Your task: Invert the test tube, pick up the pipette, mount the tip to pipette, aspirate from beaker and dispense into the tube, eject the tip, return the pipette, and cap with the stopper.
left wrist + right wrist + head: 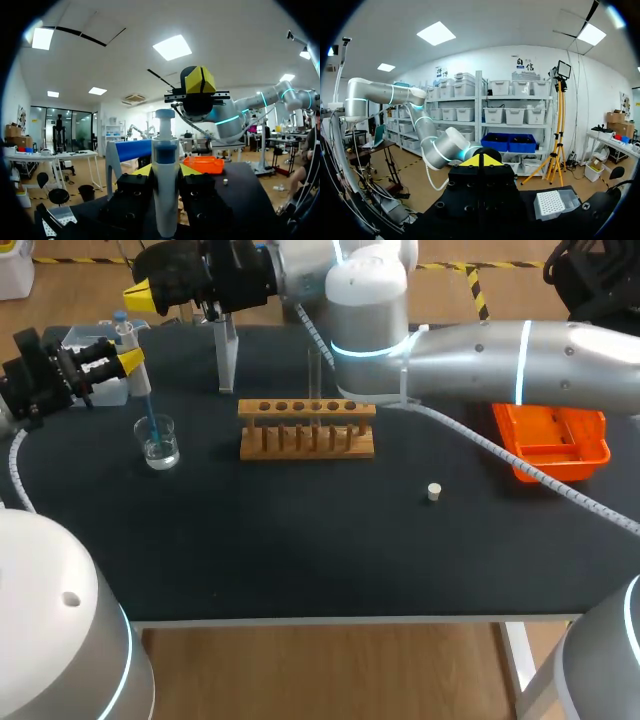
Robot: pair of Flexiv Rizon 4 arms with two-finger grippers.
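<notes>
Near the bench's (300,550) left edge, the left fingers (131,361) clamp the barrel of the pipette (126,338), probably light, stiff and slick, its tip (150,420) dipped in the fragile-looking beaker (159,445), while the right fingers (139,296) hang pressed together, empty, over the far edge.

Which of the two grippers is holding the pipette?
The left gripper, clamped on the pipette with its blue tip down in the beaker; the right gripper is shut and empty.
</notes>
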